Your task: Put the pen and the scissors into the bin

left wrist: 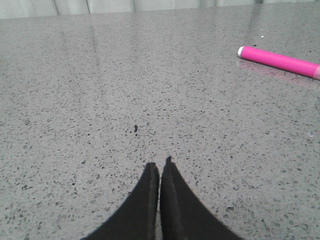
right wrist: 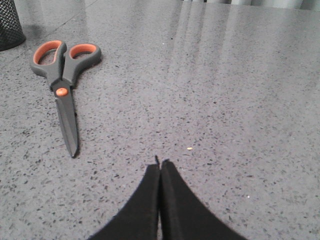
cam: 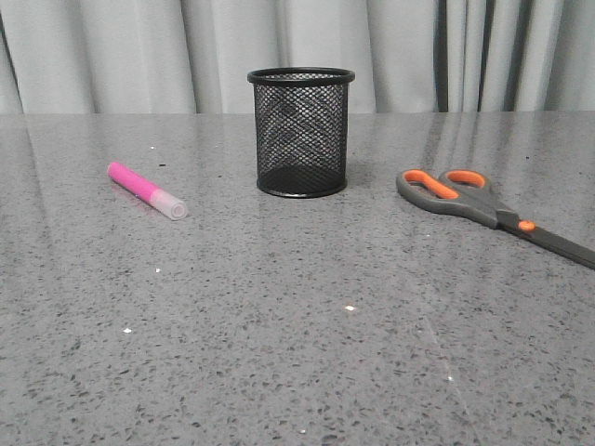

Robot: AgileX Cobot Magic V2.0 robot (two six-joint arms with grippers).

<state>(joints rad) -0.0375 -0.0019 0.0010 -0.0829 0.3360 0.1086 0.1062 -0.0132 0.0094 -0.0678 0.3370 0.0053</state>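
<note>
The black mesh bin [cam: 300, 132] stands upright at the middle back of the grey table. The pink pen [cam: 146, 190] lies flat to the bin's left, whitish cap toward the front; its pink body shows in the left wrist view [left wrist: 280, 61]. The scissors [cam: 483, 209] lie flat to the bin's right, handles toward the bin, blades shut; they also show in the right wrist view [right wrist: 62, 85]. My left gripper [left wrist: 160, 164] is shut and empty, over bare table, apart from the pen. My right gripper [right wrist: 160, 165] is shut and empty, apart from the scissors. Neither gripper shows in the front view.
The grey speckled table [cam: 297, 353] runs back to a pale curtain [cam: 139, 56]. A corner of the bin shows in the right wrist view [right wrist: 9, 25], beyond the scissors' handles.
</note>
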